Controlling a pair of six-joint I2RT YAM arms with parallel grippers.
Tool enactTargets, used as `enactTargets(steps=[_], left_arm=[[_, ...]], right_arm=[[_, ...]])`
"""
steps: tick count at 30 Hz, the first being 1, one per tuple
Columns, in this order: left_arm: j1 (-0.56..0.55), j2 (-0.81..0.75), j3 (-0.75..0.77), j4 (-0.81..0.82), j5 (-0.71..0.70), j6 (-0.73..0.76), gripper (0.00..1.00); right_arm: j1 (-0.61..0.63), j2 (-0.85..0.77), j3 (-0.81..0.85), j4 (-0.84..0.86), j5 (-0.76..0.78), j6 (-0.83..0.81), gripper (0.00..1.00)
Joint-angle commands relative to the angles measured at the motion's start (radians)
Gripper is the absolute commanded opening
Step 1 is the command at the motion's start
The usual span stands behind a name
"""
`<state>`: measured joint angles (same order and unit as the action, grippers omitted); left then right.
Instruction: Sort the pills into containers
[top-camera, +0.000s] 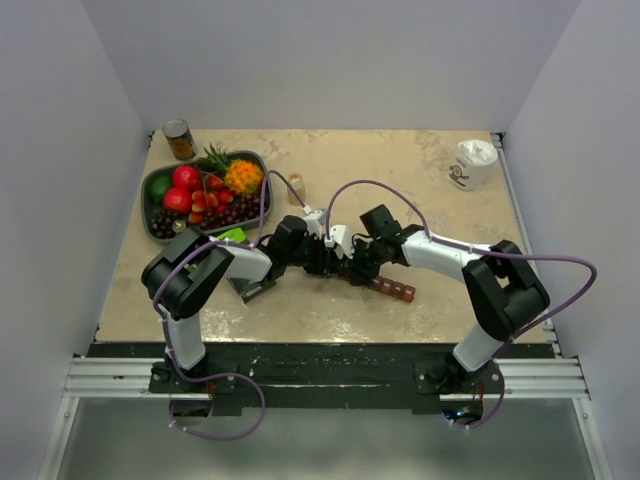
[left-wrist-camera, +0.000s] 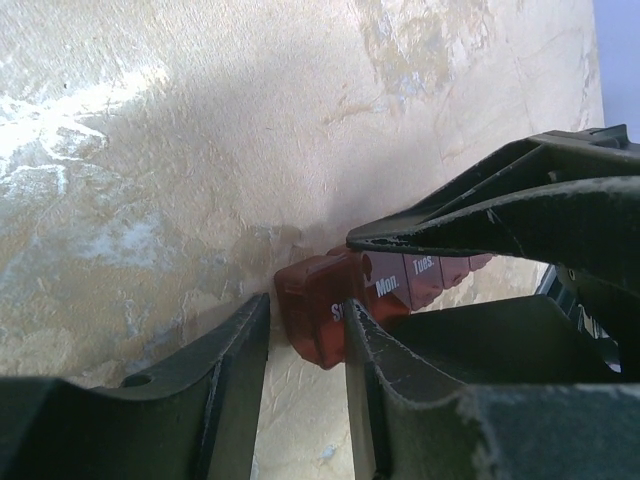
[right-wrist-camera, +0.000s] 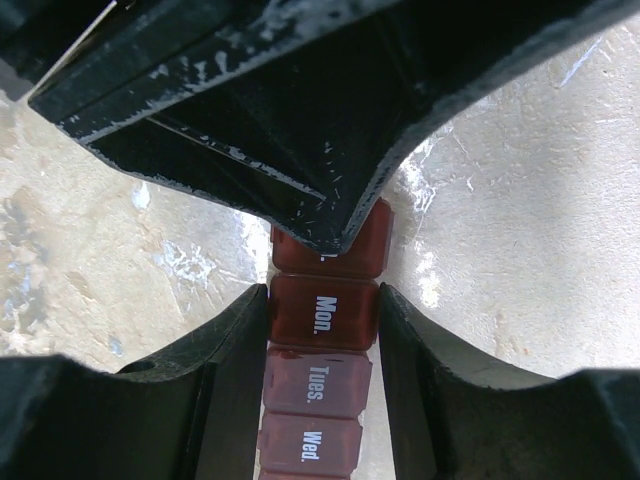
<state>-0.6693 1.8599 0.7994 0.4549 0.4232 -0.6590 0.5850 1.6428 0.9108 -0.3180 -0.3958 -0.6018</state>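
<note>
Two robot arms meet at one spot, off to the right of the fruit tray and closer to the arm bases than the tray is. The containers lie flat on the table at that spot. They are one long dark red strip of little square boxes in a row. The end of the strip nearest the fruit tray sits under the two tools. The other end sticks out to the right, away from the tray. White words on the lids read "Mon.", "Tues." and "Wed."

The right gripper pinches the strip. One black finger presses on each long side of the "Mon." box.

The left gripper is at the very end of the strip, the end nearest the fruit tray. Its fingers are spread a little, with the corner of the last box between them. One finger lies against the box and hides part of its word. The other finger is just beside the box, and whether it touches cannot be told.

The fruit tray holds red, orange and green fruit and dark grapes. A tin can stands just behind the tray. A small brown bottle stands just to the tray's right. A small green thing sits at the tray's near edge, by the left arm. A white cup stands far to the tray's right.
</note>
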Motion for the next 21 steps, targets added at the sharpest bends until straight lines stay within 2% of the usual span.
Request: enactTargets(steps=[1, 11, 18, 21], left_arm=[[-0.006, 0.039, -0.022, -0.062, -0.029, 0.058, 0.39], [-0.026, 0.047, -0.063, -0.078, -0.020, 0.091, 0.38], [-0.027, 0.051, -0.100, -0.081, -0.037, 0.104, 0.37], [-0.029, 0.053, -0.106, -0.079, -0.040, 0.104, 0.37]], right_arm=[[-0.025, 0.020, 0.059, -0.013, -0.070, 0.031, 0.27], [-0.089, 0.101, 0.115, -0.078, -0.163, 0.062, 0.28], [-0.114, 0.120, 0.129, -0.099, -0.189, 0.060, 0.31], [-0.120, 0.127, 0.141, -0.119, -0.204, 0.053, 0.36]])
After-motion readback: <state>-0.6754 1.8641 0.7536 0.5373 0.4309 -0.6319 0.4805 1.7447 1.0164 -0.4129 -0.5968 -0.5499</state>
